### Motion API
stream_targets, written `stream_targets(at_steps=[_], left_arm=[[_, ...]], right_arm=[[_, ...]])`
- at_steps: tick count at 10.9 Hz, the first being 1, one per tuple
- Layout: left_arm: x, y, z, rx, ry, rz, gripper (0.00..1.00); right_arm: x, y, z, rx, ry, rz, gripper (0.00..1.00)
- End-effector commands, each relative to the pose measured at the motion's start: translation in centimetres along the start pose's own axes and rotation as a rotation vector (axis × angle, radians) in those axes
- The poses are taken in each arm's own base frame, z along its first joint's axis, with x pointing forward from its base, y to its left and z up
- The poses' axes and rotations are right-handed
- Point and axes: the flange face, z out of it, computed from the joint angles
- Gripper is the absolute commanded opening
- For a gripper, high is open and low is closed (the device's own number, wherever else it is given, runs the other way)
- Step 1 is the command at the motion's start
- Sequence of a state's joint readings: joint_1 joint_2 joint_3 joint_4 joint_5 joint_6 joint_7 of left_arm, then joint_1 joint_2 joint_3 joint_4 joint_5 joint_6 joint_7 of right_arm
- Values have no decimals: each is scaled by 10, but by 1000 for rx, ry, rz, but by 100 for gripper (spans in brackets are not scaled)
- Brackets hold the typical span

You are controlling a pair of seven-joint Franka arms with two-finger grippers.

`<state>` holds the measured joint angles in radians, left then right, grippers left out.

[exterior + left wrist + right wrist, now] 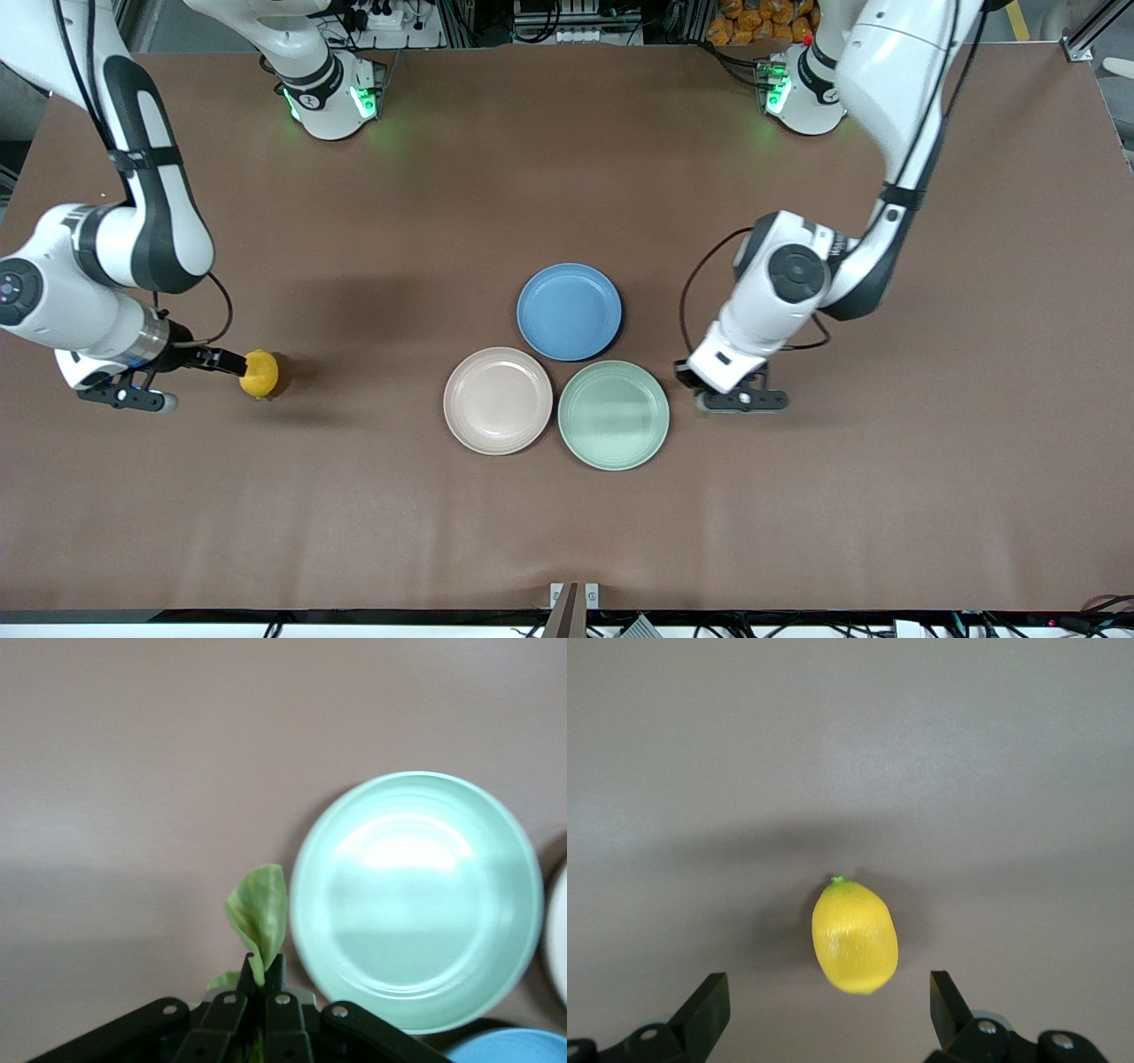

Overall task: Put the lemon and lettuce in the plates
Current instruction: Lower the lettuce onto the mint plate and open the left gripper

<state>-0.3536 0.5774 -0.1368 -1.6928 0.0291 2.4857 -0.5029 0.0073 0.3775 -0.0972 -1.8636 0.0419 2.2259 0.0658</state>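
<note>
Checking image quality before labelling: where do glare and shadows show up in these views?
Left wrist view: bright glare on the mint green plate, beside the lettuce pinched in the left pincer. Right wrist view: soft shadow around the lemon between the open right pincer fingers. Front view: green base lights tint the table.

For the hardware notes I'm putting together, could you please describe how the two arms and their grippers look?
Both arms have glossy white shells with dark grey-black joint sections, and black cables loop along them. Their bases glow green. The left gripper and the right gripper are black, with slim fingers on angular black bodies fixed by silver screws.
</note>
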Motion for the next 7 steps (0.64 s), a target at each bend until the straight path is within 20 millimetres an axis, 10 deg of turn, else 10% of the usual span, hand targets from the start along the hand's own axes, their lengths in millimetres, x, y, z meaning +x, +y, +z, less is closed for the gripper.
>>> stream_targets(at_steps=[1,5,7], left_arm=[[6,46,20,-44,49,-61,0],[-17,77,61,-97,96,-91,0],[-21,78,71,-94,91,-85,49]], right_arm=[[-8,5,44,6,56,-28,100],[-13,6,71,7,77,-33,100],[-13,5,88,26,67,-18,100]])
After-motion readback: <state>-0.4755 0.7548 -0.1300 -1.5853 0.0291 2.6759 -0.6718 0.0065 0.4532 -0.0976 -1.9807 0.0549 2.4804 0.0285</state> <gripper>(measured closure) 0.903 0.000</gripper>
